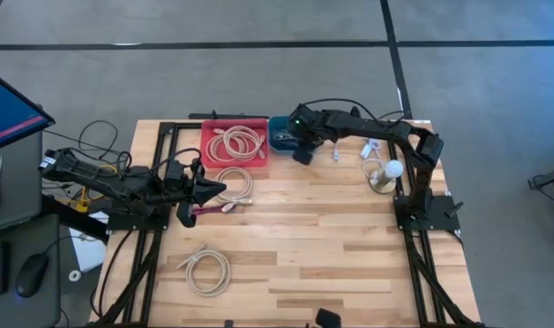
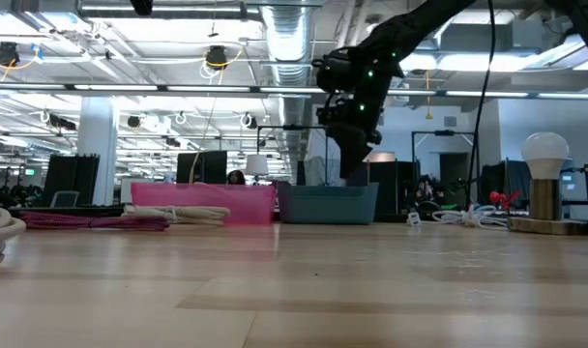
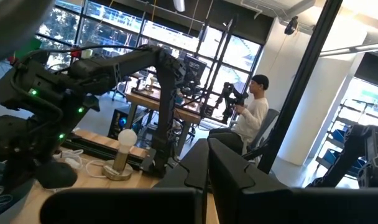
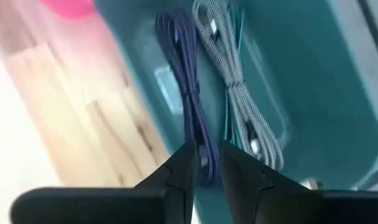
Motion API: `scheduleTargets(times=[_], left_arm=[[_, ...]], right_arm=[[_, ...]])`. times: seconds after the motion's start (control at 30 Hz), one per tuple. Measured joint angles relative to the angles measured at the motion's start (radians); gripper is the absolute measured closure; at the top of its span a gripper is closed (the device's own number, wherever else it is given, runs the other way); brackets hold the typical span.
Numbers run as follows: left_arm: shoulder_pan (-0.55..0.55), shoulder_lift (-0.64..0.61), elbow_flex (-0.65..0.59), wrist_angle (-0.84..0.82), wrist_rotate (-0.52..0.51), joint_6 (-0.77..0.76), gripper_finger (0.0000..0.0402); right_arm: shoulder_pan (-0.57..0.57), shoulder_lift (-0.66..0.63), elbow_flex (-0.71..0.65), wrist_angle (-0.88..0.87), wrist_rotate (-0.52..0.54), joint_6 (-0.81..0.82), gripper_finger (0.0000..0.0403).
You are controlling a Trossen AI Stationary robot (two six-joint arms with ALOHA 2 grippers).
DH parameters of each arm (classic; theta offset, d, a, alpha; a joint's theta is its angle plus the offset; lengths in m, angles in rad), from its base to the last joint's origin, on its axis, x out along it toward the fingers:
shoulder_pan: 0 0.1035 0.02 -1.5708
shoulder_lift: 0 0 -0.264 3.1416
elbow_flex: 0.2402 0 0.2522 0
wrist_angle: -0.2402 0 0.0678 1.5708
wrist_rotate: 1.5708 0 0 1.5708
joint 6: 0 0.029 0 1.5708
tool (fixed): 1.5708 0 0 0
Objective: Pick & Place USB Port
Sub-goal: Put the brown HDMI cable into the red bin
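A teal bin (image 1: pixel 282 135) stands at the table's far edge, beside a red tray (image 1: pixel 233 144) that holds coiled beige cables. My right gripper (image 4: pixel 207 168) hangs slanting down over the bin, its fingers a narrow gap apart. A bundled purple cable (image 4: pixel 189 93) and a grey-white braided cable (image 4: pixel 235 87) lie side by side on the bin's floor (image 4: pixel 313 74). The purple cable's near end lies below the gap between my fingers. My left gripper (image 1: pixel 215 190) is shut with nothing in it, raised over the table's left part. My right gripper's fingers (image 4: pixel 179 171) are over the purple cable's near end (image 4: pixel 204 163), coming from above and slanting down toward the bin. Whether they touch the cable I cannot tell. The rest of the cable lies along the bin's floor.
Loose beige cable coils lie near the table's middle left (image 1: pixel 233 187) and near front (image 1: pixel 207 271). A dark red cable (image 1: pixel 202 211) lies under my left arm. A white cable (image 1: pixel 373 150) and a bulb on a wooden base (image 1: pixel 386 173) sit at the far right.
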Motion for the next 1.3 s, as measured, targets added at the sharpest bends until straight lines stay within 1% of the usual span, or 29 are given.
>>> scheduleTargets(times=[0.17, 0.37, 0.6, 0.77, 1.0, 1.17, 1.3], left_arm=[[0.0, 0.0, 0.0, 0.0, 0.0, 0.0, 0.039], [0.0, 0.0, 0.0, 0.0, 0.0, 0.0, 0.039], [0.0, 0.0, 0.0, 0.0, 0.0, 0.0, 0.039], [0.0, 0.0, 0.0, 0.0, 0.0, 0.0, 0.039], [0.0, 0.0, 0.0, 0.0, 0.0, 0.0, 0.039], [0.0, 0.0, 0.0, 0.0, 0.0, 0.0, 0.039], [0.0, 0.0, 0.0, 0.0, 0.0, 0.0, 0.039]], right_arm=[[0.023, -0.001, 0.095, -0.165, 0.0, -0.002, 0.034], [0.076, -0.001, 0.266, -0.322, 0.0, -0.002, 0.034], [0.166, -0.001, 0.48, -0.435, 0.0, -0.001, 0.034], [0.239, -0.001, 0.596, -0.481, 0.0, 0.0, 0.034], [0.342, -0.001, 0.676, -0.533, 0.0, 0.007, 0.034], [0.412, -0.001, 0.689, -0.579, 0.0, 0.02, 0.034], [0.462, -0.001, 0.689, -0.593, 0.0, 0.066, 0.034]])
